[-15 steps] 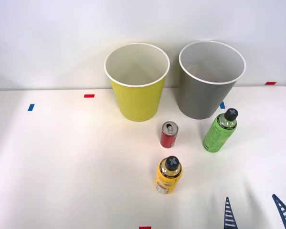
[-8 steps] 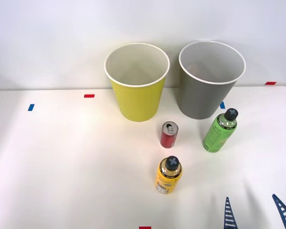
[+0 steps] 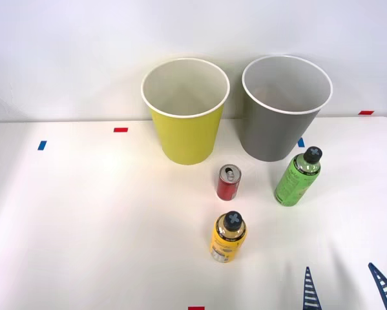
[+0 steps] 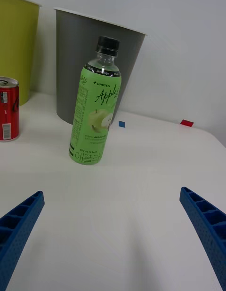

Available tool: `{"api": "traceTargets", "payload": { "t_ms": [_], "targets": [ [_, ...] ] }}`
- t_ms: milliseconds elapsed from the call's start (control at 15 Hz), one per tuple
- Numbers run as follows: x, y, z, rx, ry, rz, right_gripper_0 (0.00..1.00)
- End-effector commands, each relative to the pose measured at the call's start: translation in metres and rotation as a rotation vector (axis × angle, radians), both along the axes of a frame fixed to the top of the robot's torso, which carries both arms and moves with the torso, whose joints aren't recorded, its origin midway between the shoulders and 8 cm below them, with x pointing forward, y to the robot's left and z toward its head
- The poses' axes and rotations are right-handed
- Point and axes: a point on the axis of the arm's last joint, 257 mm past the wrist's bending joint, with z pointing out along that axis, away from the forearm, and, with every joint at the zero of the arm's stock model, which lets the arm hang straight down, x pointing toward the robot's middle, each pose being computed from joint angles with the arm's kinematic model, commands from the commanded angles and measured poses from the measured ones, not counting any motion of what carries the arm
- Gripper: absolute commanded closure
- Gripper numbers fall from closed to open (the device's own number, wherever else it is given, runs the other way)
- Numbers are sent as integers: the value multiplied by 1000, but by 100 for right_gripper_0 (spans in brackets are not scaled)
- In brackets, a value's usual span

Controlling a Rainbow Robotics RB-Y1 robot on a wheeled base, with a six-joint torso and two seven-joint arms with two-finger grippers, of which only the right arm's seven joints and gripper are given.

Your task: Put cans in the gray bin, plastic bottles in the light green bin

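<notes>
The gray bin (image 3: 278, 123) and the light green bin (image 3: 185, 116) stand side by side at the back of the table (image 3: 83, 226), so a bottle could easily land in the wrong one. The green bottle (image 4: 95, 107) stands tall before the gray bin (the yellow bottle (image 3: 228, 237) and red can (image 3: 229, 182) nearer the middle). The right gripper (image 4: 113, 234), fingers spread wide and empty, faces the green bottle, and an off-centre closing could tip it.

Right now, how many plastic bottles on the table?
2. The green bottle stands in front of the gray bin; the yellow bottle stands nearer the robot, in front of the red can. None looks hidden.
</notes>
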Motion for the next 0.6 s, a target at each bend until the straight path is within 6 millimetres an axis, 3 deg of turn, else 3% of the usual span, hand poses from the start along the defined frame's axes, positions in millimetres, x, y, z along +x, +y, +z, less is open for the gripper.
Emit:
{"api": "traceTargets", "payload": {
  "t_ms": [67,600],
  "targets": [
    [0,0,0,0,0,0,0],
    [0,0,0,0,0,0,0]
  ]
}}
